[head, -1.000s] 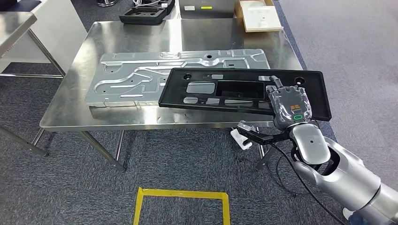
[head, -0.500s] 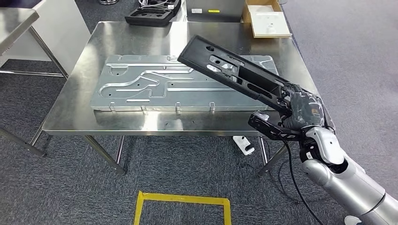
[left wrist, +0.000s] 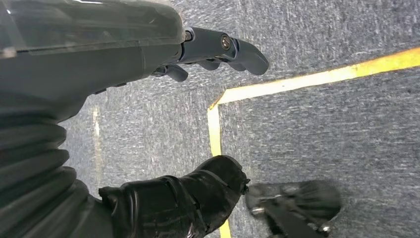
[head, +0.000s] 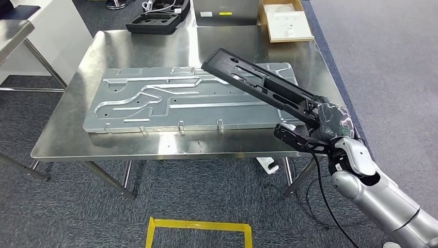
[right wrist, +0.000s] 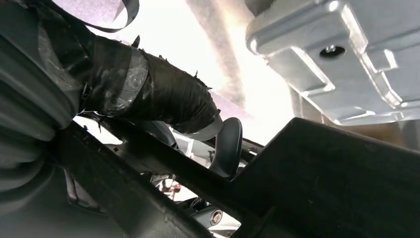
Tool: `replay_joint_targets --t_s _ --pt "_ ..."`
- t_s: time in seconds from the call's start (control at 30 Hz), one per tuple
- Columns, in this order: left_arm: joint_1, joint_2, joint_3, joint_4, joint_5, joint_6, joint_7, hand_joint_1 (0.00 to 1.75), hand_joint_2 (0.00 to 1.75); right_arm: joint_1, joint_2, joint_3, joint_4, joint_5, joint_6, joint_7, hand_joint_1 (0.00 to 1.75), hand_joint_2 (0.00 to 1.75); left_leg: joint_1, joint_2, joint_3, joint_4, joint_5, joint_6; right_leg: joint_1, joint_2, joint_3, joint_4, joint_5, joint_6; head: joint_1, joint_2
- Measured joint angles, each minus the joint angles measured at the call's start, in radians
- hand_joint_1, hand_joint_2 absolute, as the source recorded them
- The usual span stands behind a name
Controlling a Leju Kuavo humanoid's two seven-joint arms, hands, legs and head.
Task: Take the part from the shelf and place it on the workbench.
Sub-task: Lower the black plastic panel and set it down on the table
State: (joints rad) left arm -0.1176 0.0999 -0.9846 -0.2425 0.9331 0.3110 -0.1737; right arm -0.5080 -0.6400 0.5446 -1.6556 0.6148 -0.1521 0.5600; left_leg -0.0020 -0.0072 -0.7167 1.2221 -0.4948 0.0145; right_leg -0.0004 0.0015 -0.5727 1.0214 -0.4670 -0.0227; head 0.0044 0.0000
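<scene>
One long black part [head: 261, 85] ran slantwise in the head view — its near end gripped by the right robot hand [head: 330, 123] at the bench's [head: 67, 139] front right corner, its far end up and away to the left, above the metal plate [head: 170, 101]. Its long axis would need laying flat before release, I judged. Left wrist view: the left robot hand [left wrist: 163, 124] hung over carpet, fingers apart, holding nothing. Right wrist view — taped fingers [right wrist: 148, 91] clasped the part's edge.
</scene>
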Motion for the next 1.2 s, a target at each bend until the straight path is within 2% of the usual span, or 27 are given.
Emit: replay_joint_targets --t_s 0.03,0.07,0.1,0.17,0.23,0.27,0.3,0.33,0.4,0.43,0.47,0.53,0.57,0.6,0.63,0.7,0.77,0.8,0.83,0.9,0.93,0.97,1.0,1.07,1.1,1.13,1.2 --pt "0.000 0.001 0.000 0.000 0.000 0.000 0.000 0.00 1.75 -0.001 0.001 0.000 0.003 0.000 0.000 0.000 1.75 1.75 -0.004 0.000 0.027 -0.070 0.044 0.012 0.002 0.000 0.009 -0.001 -0.007 0.000 0.001 0.000" --pt "0.000 0.003 0.000 0.000 0.000 0.001 0.000 0.00 1.75 -0.003 0.002 0.001 0.006 0.000 0.000 0.000 1.75 1.75 -0.009 0.000 0.053 -0.133 0.074 0.024 0.005 0.000 0.016 -0.001 -0.013 0.001 0.002 0.000" --pt "-0.001 0.004 0.000 0.000 0.000 0.001 0.000 0.00 1.75 -0.006 0.003 0.001 0.009 0.000 0.001 0.000 1.75 1.75 -0.013 0.000 0.072 -0.175 0.085 0.031 0.005 0.000 0.018 -0.002 -0.018 0.004 0.002 0.000" --pt "-0.003 0.006 0.000 0.000 0.000 0.002 0.000 0.00 1.75 -0.011 0.007 0.002 0.014 0.001 0.002 -0.001 1.75 1.75 -0.018 0.001 0.085 -0.202 0.076 0.036 0.003 0.000 0.020 -0.006 -0.022 0.014 0.003 0.000" --pt "-0.005 0.005 0.000 0.000 0.000 0.003 0.000 0.00 1.75 -0.011 0.008 0.004 0.016 0.008 0.005 -0.002 1.75 1.75 -0.014 0.000 0.102 -0.223 0.074 0.037 0.004 0.000 0.030 -0.013 -0.027 0.024 0.003 0.000" --pt "-0.005 0.004 0.000 -0.001 0.000 0.004 0.000 0.00 1.75 -0.013 0.008 0.005 0.017 0.016 0.006 -0.003 1.75 1.75 -0.008 0.001 0.116 -0.235 0.074 0.039 0.004 0.001 0.027 0.002 -0.037 0.029 0.004 0.000" --pt "-0.005 0.004 0.000 -0.001 0.000 0.004 0.000 0.00 1.75 -0.014 0.008 0.006 0.018 0.026 0.007 -0.004 1.75 1.75 -0.002 0.002 0.130 -0.246 0.073 0.040 0.004 0.002 0.010 0.040 -0.053 0.034 0.006 0.000" --pt "-0.003 0.004 0.000 -0.001 0.000 0.005 0.000 0.00 1.75 -0.015 0.008 0.007 0.019 0.036 0.007 -0.005 1.75 1.75 0.001 0.002 0.141 -0.253 0.070 0.041 -0.001 0.002 -0.023 0.102 -0.075 0.039 0.008 0.000" --pt "-0.004 0.003 0.000 -0.001 0.000 0.005 0.000 0.00 1.75 -0.016 0.008 0.009 0.022 0.057 0.008 -0.004 1.75 1.75 0.004 0.002 0.154 -0.254 0.058 0.042 -0.011 0.002 -0.111 0.236 -0.108 0.051 0.009 0.000" --pt "-0.004 0.003 0.000 -0.001 0.001 0.006 0.000 0.00 1.75 -0.015 0.009 0.011 0.024 0.065 0.010 -0.003 1.75 1.75 0.005 0.001 0.162 -0.254 0.051 0.040 -0.017 0.001 -0.141 0.268 -0.102 0.056 0.009 0.000" --pt "-0.003 0.003 0.000 -0.001 0.002 0.006 0.000 0.00 1.75 -0.013 0.009 0.013 0.026 0.073 0.012 -0.003 1.75 1.75 0.008 0.000 0.171 -0.252 0.042 0.037 -0.023 0.000 -0.151 0.260 -0.075 0.062 0.009 0.000" --pt "-0.002 0.002 0.000 -0.001 0.005 0.006 0.000 0.00 1.75 -0.010 0.009 0.016 0.029 0.085 0.017 -0.003 1.75 1.75 0.013 -0.002 0.190 -0.242 0.019 0.026 -0.033 -0.003 -0.121 0.142 0.018 0.073 0.009 0.000" --pt "-0.002 0.002 0.000 -0.001 0.006 0.007 0.000 0.00 1.75 -0.010 0.009 0.017 0.031 0.089 0.019 -0.002 1.75 1.75 0.014 -0.003 0.194 -0.234 0.007 0.018 -0.034 -0.005 -0.097 0.081 0.050 0.077 0.011 0.000" --pt "-0.003 0.002 0.000 -0.001 0.007 0.009 0.001 0.00 1.75 -0.011 0.009 0.018 0.033 0.092 0.021 -0.002 1.75 1.75 0.013 -0.004 0.195 -0.226 -0.003 0.011 -0.034 -0.006 -0.080 0.038 0.065 0.074 0.012 0.000" --pt "-0.003 0.003 0.000 -0.001 0.008 0.011 0.001 0.00 1.75 -0.010 0.010 0.018 0.034 0.095 0.022 -0.001 1.75 1.75 0.011 -0.005 0.194 -0.221 -0.011 0.003 -0.033 -0.005 -0.072 0.018 0.063 0.068 0.011 0.000" --pt "-0.003 0.003 0.000 0.000 0.009 0.013 0.003 0.00 1.75 -0.005 0.011 0.020 0.036 0.098 0.025 0.002 1.75 1.75 0.010 -0.003 0.192 -0.218 -0.019 -0.006 -0.030 -0.002 -0.070 0.017 0.049 0.048 0.009 0.000" --pt "-0.004 0.002 0.000 0.000 0.009 0.014 0.002 0.00 1.75 0.000 0.011 0.021 0.037 0.102 0.029 0.005 1.75 1.75 0.012 0.000 0.188 -0.200 -0.036 -0.013 -0.030 0.000 -0.064 0.017 0.040 0.034 0.006 0.000" --pt "-0.005 0.001 0.000 0.000 0.009 0.014 0.002 0.00 1.75 0.000 0.011 0.021 0.037 0.103 0.031 0.006 1.75 1.75 0.013 0.001 0.172 -0.165 -0.054 -0.017 -0.030 0.000 -0.059 0.016 0.036 0.027 0.004 0.000" --pt "-0.005 0.001 0.000 0.000 0.009 0.015 0.001 0.00 1.75 0.001 0.011 0.021 0.038 0.103 0.032 0.007 1.75 1.75 0.014 0.002 0.141 -0.106 -0.078 -0.019 -0.029 0.000 -0.054 0.016 0.032 0.021 0.002 0.000" --pt "-0.006 0.001 0.000 0.000 0.009 0.015 0.001 0.00 1.75 0.002 0.011 0.021 0.038 0.103 0.036 0.009 1.75 1.75 0.013 0.002 0.052 0.036 -0.120 -0.021 -0.025 0.000 -0.044 0.016 0.023 0.014 0.000 0.000" --pt "-0.005 0.001 0.000 0.000 0.010 0.015 0.002 0.00 1.75 0.004 0.012 0.022 0.038 0.103 0.038 0.009 1.75 1.75 0.013 0.002 0.015 0.083 -0.122 -0.020 -0.022 0.001 -0.039 0.016 0.018 0.012 0.000 0.000" --pt "-0.003 0.001 0.000 0.000 0.011 0.016 0.004 0.00 1.75 0.006 0.012 0.023 0.038 0.104 0.041 0.010 1.75 1.75 0.013 0.002 -0.005 0.091 -0.102 -0.017 -0.019 0.002 -0.032 0.016 0.012 0.011 0.000 0.000" --pt "-0.001 0.001 0.000 0.000 0.011 0.016 0.005 0.00 1.75 0.007 0.012 0.024 0.038 0.104 0.044 0.011 1.75 1.75 0.012 0.002 -0.005 0.063 -0.063 -0.011 -0.016 0.003 -0.023 0.016 0.006 0.010 0.000 0.000" --pt "0.000 0.002 0.000 0.000 0.015 0.013 0.001 0.00 1.75 0.008 0.012 0.027 0.039 0.105 0.050 0.015 0.87 0.87 0.005 0.001 0.030 -0.062 0.032 0.005 -0.011 0.005 -0.006 0.016 -0.006 0.012 0.000 0.000" --pt "-0.001 0.003 0.000 0.000 0.020 0.007 -0.005 0.00 1.75 0.006 0.012 0.028 0.039 0.106 0.053 0.017 0.44 0.44 0.000 0.001 0.052 -0.120 0.061 0.013 -0.008 0.007 -0.001 0.016 -0.011 0.014 0.001 0.000" --pt "-0.002 0.004 0.000 0.000 0.025 -0.001 -0.014 0.00 1.75 0.004 0.013 0.029 0.040 0.107 0.055 0.018 0.00 0.00 -0.004 0.001 0.067 -0.160 0.073 0.018 -0.007 0.007 0.001 0.015 -0.015 0.017 0.001 0.000" --pt "-0.004 0.005 0.001 0.000 0.035 -0.023 -0.033 0.00 1.75 0.002 0.013 0.030 0.041 0.107 0.060 0.019 0.00 0.00 -0.007 0.001 0.081 -0.187 0.066 0.022 -0.007 0.008 0.002 0.010 -0.017 0.026 0.000 0.000"
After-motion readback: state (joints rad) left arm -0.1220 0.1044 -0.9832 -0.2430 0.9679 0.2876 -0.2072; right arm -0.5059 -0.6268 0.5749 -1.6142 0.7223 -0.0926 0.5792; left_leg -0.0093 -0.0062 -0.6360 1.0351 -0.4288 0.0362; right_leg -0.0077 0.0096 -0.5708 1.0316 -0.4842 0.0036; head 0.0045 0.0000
